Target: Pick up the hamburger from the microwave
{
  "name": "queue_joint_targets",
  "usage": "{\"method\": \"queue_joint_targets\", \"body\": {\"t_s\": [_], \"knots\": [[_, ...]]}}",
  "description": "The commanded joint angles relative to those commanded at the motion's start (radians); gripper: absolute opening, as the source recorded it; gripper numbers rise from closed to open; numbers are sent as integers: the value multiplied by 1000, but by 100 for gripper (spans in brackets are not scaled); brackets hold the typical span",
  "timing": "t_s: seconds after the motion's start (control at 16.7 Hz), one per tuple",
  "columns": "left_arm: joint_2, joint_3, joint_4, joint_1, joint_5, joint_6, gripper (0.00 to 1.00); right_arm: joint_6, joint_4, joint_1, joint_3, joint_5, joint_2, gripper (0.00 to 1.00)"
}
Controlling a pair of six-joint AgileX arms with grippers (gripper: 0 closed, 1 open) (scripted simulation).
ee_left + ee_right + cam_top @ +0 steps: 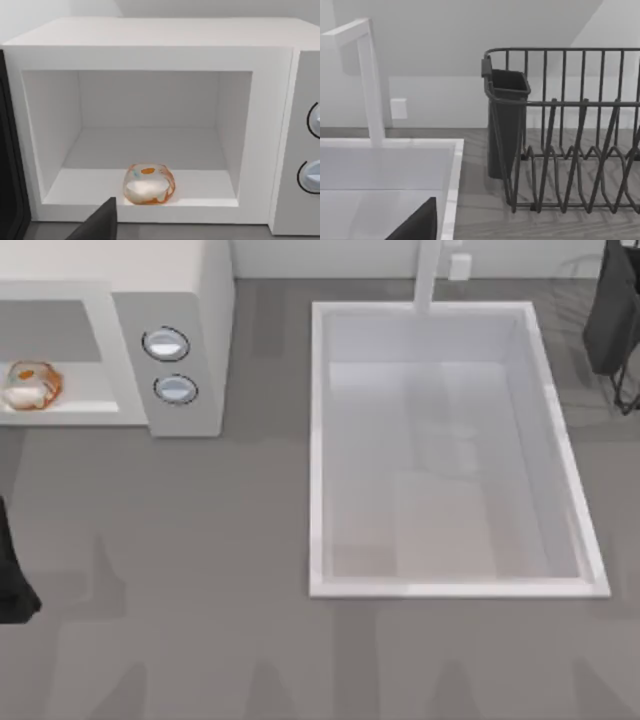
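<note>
**Operator:** Top view, entry one: the microwave (185, 300) sits at the table's far left corner, cavity facing the near side, its two round knobs (167, 344) on the panel right of the opening. The hamburger (32, 384) lies on the cavity floor near the front lip.

**Observer:** Where is the left arm?

**Operator:** A dark part of my left arm (12, 575) shows at the left edge of the top view, on the near side of the microwave and well apart from it. The left wrist view looks straight into the cavity: hamburger (148, 184) resting on the floor just behind the front edge, roughly centred, nothing touching it. One dark fingertip of the left gripper (97, 224) pokes in at the frame's lower edge, short of the microwave (150, 55). I cannot tell whether its fingers are spread or closed.

**Observer:** And the right side?

**Operator:** The right wrist view shows the white sink (395, 150) with its faucet (370, 80), and beside it a dark wire dish rack (570, 130) carrying a cutlery cup (506, 120). One finger of the right gripper (417, 224) shows likewise; its state I cannot tell. In the top view the sink (320, 440) fills the table's middle-right, the rack (618, 320) at the far right corner.
</note>
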State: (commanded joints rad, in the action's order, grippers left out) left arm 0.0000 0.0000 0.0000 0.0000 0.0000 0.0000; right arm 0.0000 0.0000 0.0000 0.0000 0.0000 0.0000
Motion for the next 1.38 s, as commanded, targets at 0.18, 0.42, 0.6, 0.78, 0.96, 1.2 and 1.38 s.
{"method": "queue_joint_targets", "body": {"t_s": [0.18,0.42,0.6,0.78,0.96,1.2,1.38], "knots": [[0,0,0,0,0,0,100,0,0,0,0,0,0,100],[0,0,0,0,0,0,100,0,0,0,0,0,0,100],[0,0,0,0,0,0,100,0,0,0,0,0,0,100],[0,0,0,0,0,0,100,0,0,0,0,0,0,100],[29,11,15,1,2,0,100,0,0,0,0,0,0,100],[209,75,102,9,14,4,100,0,0,0,0,0,0,100],[434,157,211,21,29,10,100,0,0,0,0,0,0,100]]}}
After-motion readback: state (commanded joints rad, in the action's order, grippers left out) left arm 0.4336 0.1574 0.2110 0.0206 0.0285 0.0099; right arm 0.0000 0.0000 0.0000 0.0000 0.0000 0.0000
